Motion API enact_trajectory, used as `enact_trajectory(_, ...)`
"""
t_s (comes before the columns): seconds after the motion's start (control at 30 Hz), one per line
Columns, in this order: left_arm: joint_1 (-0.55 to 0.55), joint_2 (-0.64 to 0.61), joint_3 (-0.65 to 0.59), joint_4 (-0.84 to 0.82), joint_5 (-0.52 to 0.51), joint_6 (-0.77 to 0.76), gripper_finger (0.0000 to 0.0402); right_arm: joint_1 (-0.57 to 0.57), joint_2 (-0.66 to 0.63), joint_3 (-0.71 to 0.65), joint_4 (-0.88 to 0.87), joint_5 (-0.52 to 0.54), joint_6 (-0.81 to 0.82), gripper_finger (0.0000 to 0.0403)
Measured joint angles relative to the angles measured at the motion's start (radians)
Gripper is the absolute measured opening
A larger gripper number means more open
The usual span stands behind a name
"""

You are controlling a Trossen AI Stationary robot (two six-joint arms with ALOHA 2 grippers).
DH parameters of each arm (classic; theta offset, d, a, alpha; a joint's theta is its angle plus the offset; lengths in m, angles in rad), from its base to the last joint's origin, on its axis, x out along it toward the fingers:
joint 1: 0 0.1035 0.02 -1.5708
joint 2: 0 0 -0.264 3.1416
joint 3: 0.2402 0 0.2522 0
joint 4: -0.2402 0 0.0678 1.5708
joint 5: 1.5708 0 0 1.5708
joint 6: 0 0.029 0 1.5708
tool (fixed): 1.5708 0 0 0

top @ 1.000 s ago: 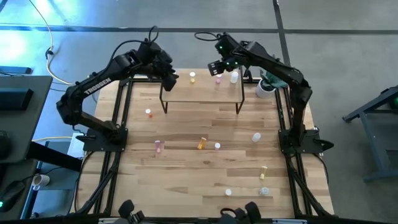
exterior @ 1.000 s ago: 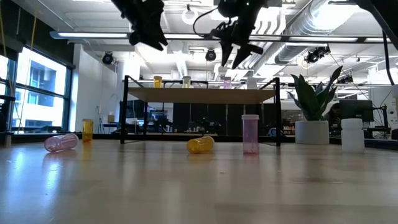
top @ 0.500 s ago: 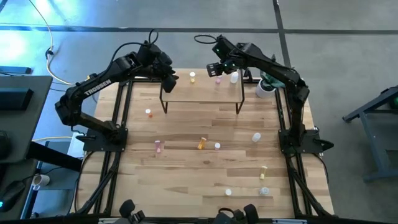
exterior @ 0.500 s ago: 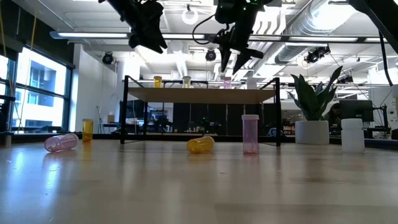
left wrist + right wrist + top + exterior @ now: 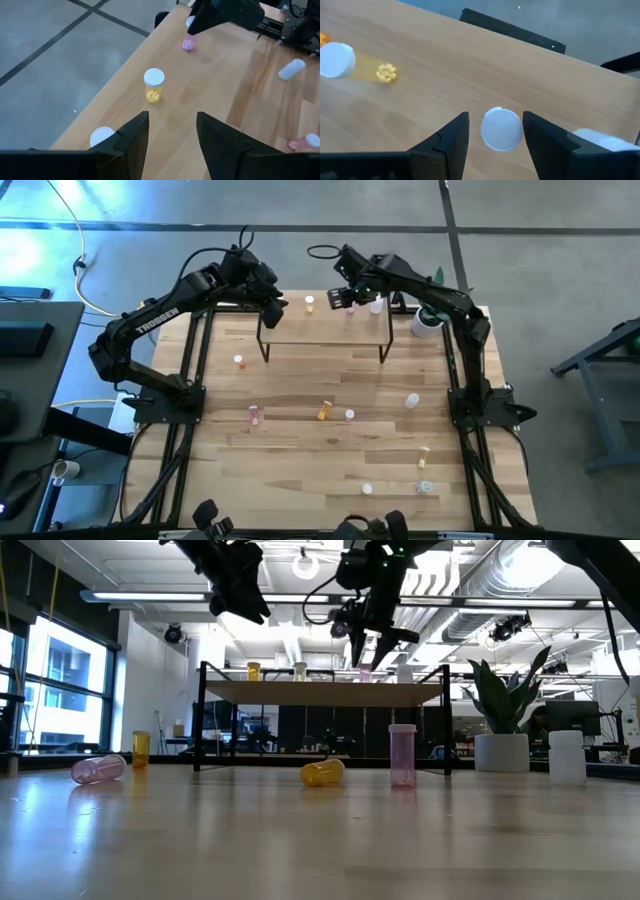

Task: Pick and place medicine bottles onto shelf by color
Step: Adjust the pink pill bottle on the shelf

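1. A white plant pot sits at the table's far right corner; the low view shows it holding a green leafy plant.
2. The big wooden tabletop is pale butcher-block, with black frame rails along both sides.
3. A yellow cable trails over the grey floor at left.
4. A dark desk stands left of the table.
5. Beyond the table, the low view shows ceiling ducts and tall windows.
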Motion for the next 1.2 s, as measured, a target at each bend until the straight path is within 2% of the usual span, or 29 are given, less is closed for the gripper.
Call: enact_trajectory(1.2, 0.000, 0.000, 0.000, -0.007, 0.000, 0.019, 0.0156, 0.012, 0.008, 0.000, 0.029, -0.035, -0.010, 0.0177)
